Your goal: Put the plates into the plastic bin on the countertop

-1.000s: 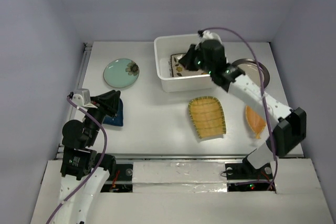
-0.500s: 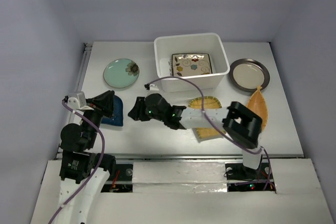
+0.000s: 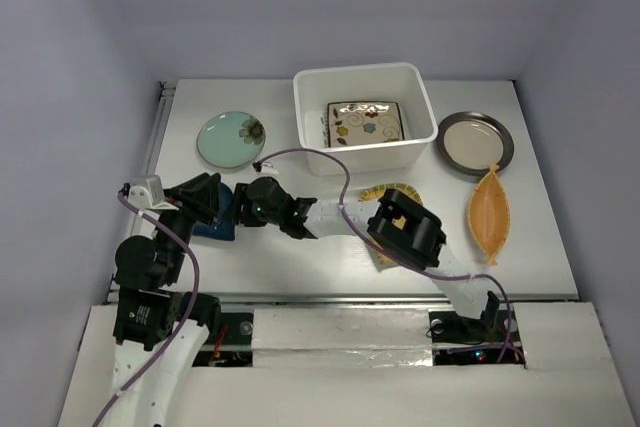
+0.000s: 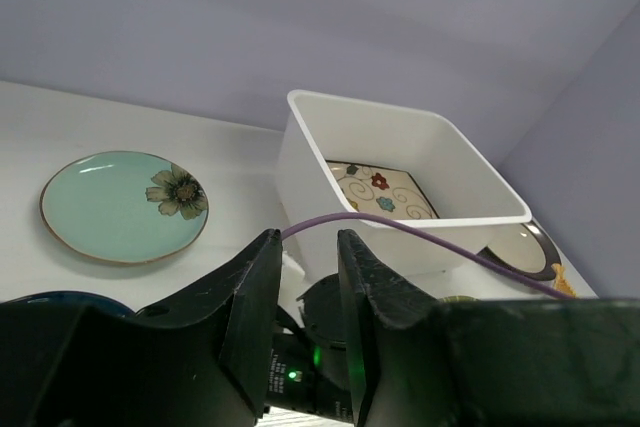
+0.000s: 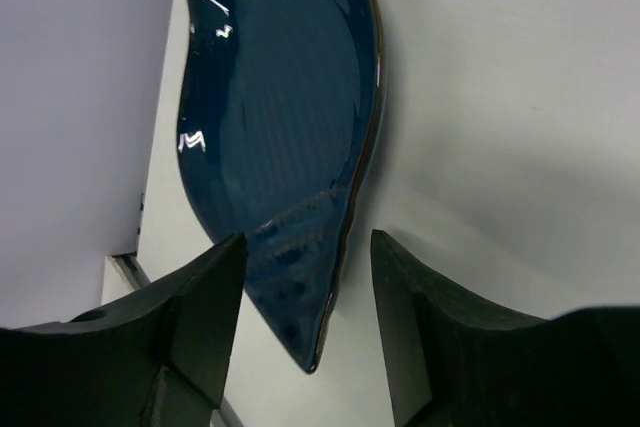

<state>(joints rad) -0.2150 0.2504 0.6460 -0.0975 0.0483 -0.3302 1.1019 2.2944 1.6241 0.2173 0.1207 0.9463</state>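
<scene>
— Listing which piece first?
— Small dark blue plate [image 5: 280,137], glossy, finely lined, on the white countertop [image 3: 290,257]. The right gripper [image 5: 305,317] stands wide, its fingers astride the rim.
— Left gripper [image 4: 300,277]?
— Narrow gap, nothing in it, near that plate.
— Bin?
— White plastic bin [image 4: 300,147], rounded corners, with the cream square floral plate [image 4: 380,192] inside.

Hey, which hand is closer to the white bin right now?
Right. The right hand sits just off the bin's front-left corner, open and facing the blue plate. The left hand is farther left, on that plate's other side.
</scene>
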